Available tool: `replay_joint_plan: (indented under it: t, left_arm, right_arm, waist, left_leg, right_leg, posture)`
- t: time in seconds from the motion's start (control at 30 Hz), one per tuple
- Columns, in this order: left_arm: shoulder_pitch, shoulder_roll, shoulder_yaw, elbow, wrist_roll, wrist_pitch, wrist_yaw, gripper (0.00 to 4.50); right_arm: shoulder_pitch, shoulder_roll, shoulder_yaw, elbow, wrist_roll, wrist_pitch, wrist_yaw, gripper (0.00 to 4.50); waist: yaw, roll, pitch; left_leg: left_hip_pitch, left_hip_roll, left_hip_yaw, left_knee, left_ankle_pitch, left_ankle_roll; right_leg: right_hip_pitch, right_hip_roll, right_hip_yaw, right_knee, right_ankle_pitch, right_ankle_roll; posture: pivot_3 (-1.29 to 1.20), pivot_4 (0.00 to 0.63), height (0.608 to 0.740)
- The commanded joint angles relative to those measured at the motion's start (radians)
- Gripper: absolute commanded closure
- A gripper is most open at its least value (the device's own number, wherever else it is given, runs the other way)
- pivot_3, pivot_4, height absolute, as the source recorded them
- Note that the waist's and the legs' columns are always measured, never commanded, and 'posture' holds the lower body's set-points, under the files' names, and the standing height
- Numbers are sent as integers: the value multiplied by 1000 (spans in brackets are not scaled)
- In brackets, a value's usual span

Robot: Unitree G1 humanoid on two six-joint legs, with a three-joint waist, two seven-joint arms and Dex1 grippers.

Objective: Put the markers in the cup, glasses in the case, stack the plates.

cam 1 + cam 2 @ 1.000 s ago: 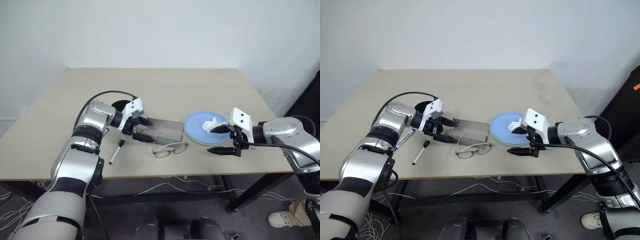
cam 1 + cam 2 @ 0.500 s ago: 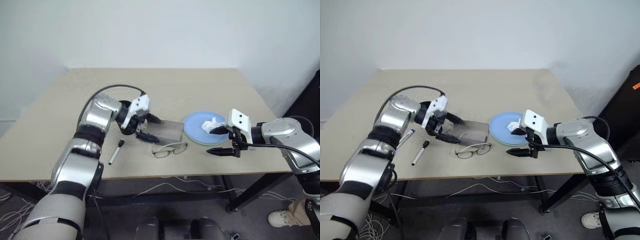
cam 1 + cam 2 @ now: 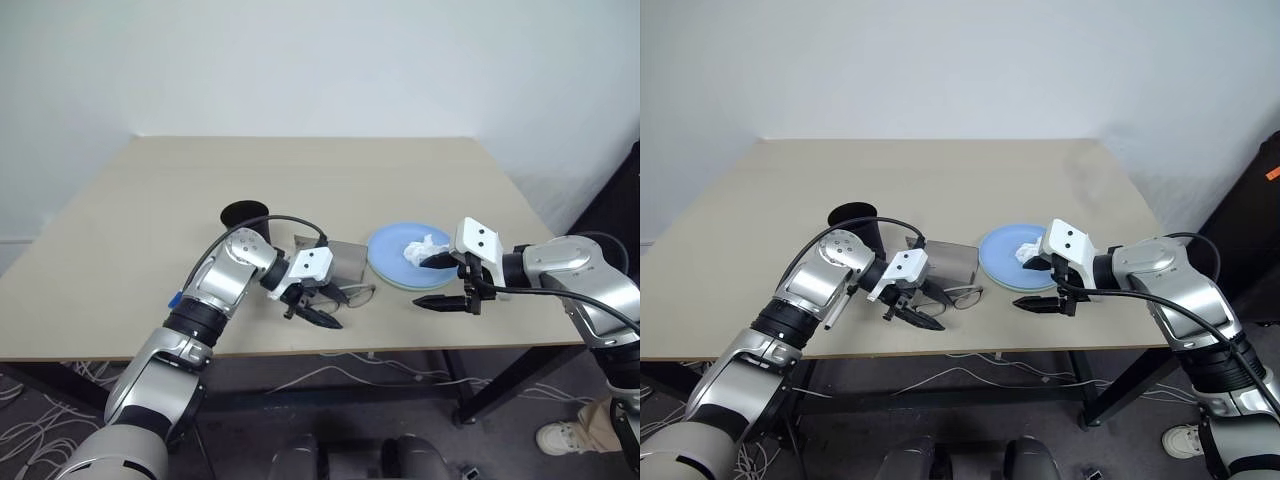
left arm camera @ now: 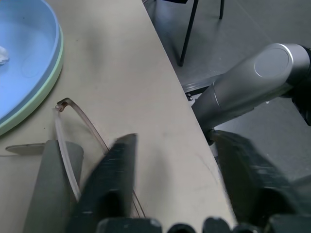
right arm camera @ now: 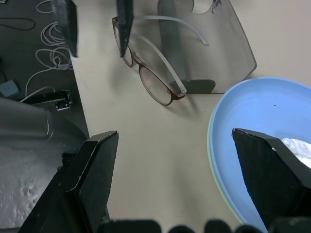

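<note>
Moved: left gripper [image 3: 318,308], from the case [image 3: 345,262] toward the surface's [image 3: 400,180] near edge, jaws partly apart astride the glasses [image 5: 148,73]. Right gripper [image 3: 447,281]: jaws wide, empty, beside stacked plates [image 3: 385,245].

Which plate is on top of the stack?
The light blue plate is on top, with the crumpled white tissue lying in it. The pale green plate sits underneath, just its rim peeking out around the blue one's edge.
</note>
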Motion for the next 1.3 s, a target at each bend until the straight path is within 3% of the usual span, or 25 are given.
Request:
replay_joint_plan:
  t: [0.03,0.37,1.0,1.1,1.27,1.3]
  left_arm:
    - [-23,-8,0,-1,15,-19,27,2312]
    - [-86,-43,5,84,76,-25,126,2312]
    - [-65,-82,-38,92,127,6,188,2312]
    - [-62,-81,-41,92,133,4,186,2880]
    - [-58,-75,-44,92,139,6,184,4485]
    - [-57,-72,-45,92,141,5,184,4485]
  right_arm:
    - [-9,-3,-32,-29,15,-1,-11,440]
    - [-8,-1,-31,-33,21,3,-24,440]
    - [-6,-6,-30,-36,28,3,-33,440]
    - [-5,-7,-30,-37,27,2,-34,440]
    - [-4,-10,-31,-37,27,0,-33,440]
    - [-4,-11,-31,-38,27,-1,-32,440]
  waist:
    - [0,0,0]
    - [0,0,0]
    - [0,0,0]
    - [0,0,0]
    - [0,0,0]
    - [0,0,0]
  left_leg:
    - [0,0,0,0,0,0]
    - [0,0,0,0,0,0]
    - [0,0,0,0,0,0]
    - [0,0,0,0,0,0]
    - [0,0,0,0,0,0]
    - [0,0,0,0,0,0]
  right_leg:
    - [0,0,0,0,0,0]
    - [0,0,0,0,0,0]
    - [0,-1,0,0,0,0]
    - [0,-1,0,0,0,0]
    - [0,-1,0,0,0,0]
    - [0,-1,0,0,0,0]
  posture:
    - [0,0,737]
    - [0,0,737]
    - [0,0,737]
    - [0,0,737]
    - [0,0,737]
    - [0,0,737]
